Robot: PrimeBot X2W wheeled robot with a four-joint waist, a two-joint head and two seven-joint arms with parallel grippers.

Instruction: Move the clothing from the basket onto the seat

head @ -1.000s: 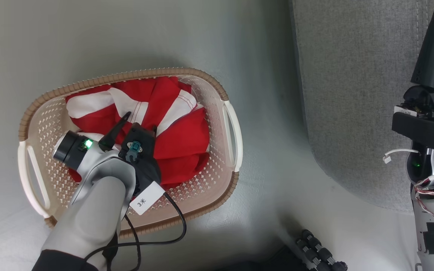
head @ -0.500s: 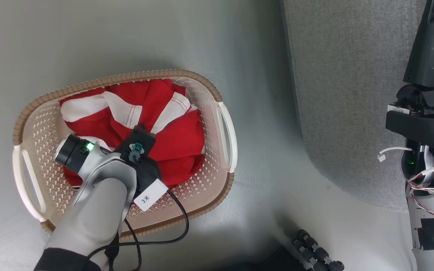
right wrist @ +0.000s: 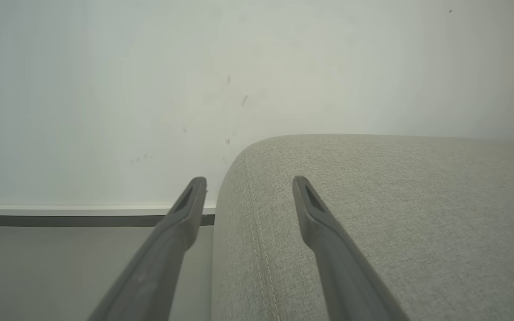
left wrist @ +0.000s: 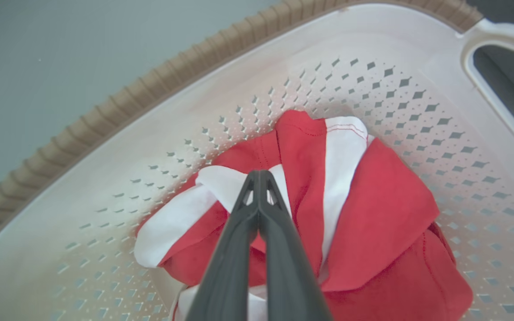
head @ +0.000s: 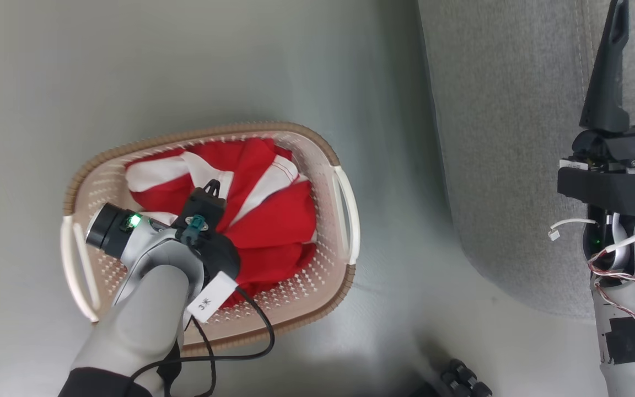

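while i watch from the head camera, the biggest thing in view is the seat (head: 505, 165), a light grey fabric sofa with a rounded corner and a line of seam stitching, taking up the upper right. pale grey floor (head: 185, 66) covers the rest. on that floor, left of the seat and apart from it, sits the basket (head: 213, 132), cream plastic with perforated walls, a brown woven-look rim and a white handle at each end. the clothing (head: 273, 220) lies bunched inside the basket, bright red with broad white stripes, heaped toward the end nearer the seat.

my left gripper (head: 213, 186) reaches down into the basket from the lower left. through its wrist camera its two dark fingers are pressed together right to the tips, which hover above a white stripe, and the folds of cloth lie loose below them. no fold is pinched between them. a black cable (head: 262, 325) loops from that wrist, with a small white tag (head: 211, 296) on it.

my right gripper (right wrist: 249, 182) is over the seat's corner, fingers spread wide and empty.
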